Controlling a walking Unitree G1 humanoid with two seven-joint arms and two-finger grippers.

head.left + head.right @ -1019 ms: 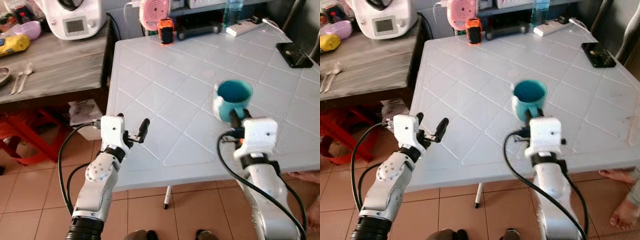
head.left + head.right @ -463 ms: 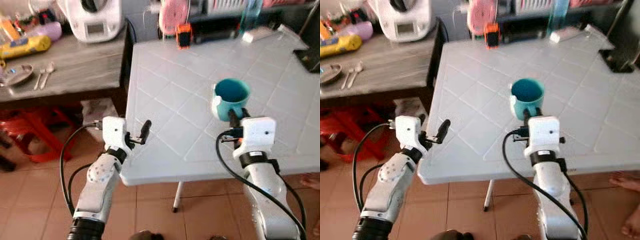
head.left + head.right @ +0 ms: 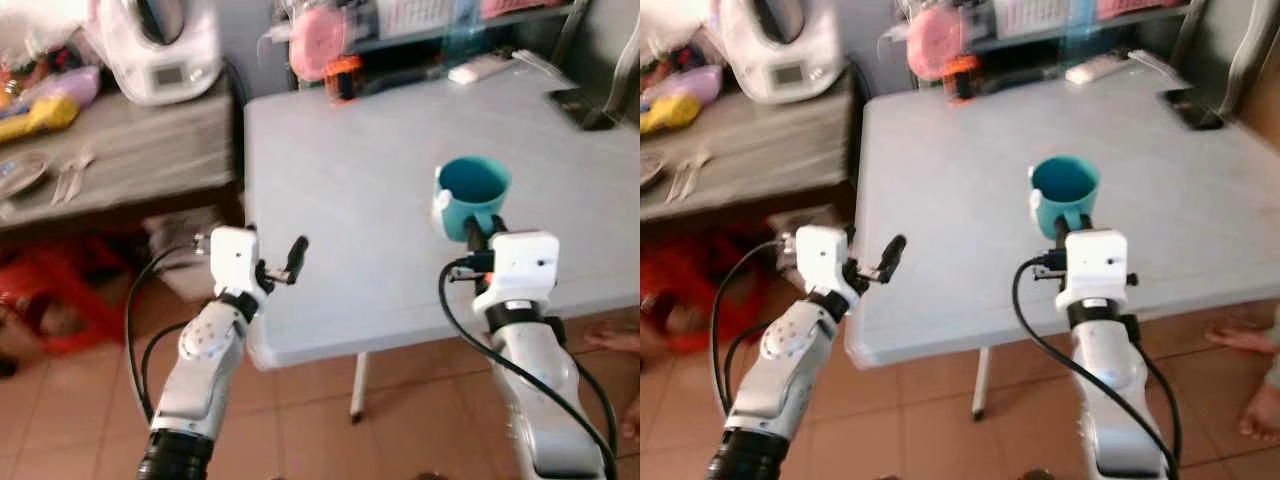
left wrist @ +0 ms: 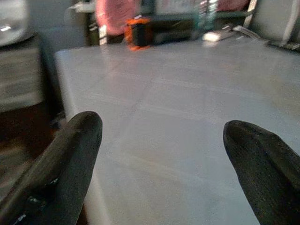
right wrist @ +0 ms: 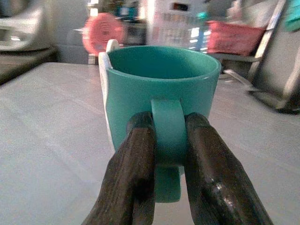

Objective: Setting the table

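Centrally, the right gripper [image 5: 169, 154] pinches the handle of a teal ceramic mug [image 3: 471, 194], one black finger pressed against each side of the handle loop. The mug stands upright, its open mouth up, above the near right part of the white plastic table [image 3: 380, 200]; its base is clear of the tabletop. At the table's near left corner the left gripper [image 3: 281, 270] is held with its two black fingers [image 4: 70, 159] spread wide apart, nothing between them. Along the far edge of the table lie a small orange-and-black device [image 3: 342, 76], a round pink object [image 3: 312, 38] and a white power strip [image 3: 478, 68]. Left of the table, a grey wooden counter [image 3: 130, 140] carries a white kitchen appliance [image 3: 160, 45] and metal spoons [image 3: 70, 175].
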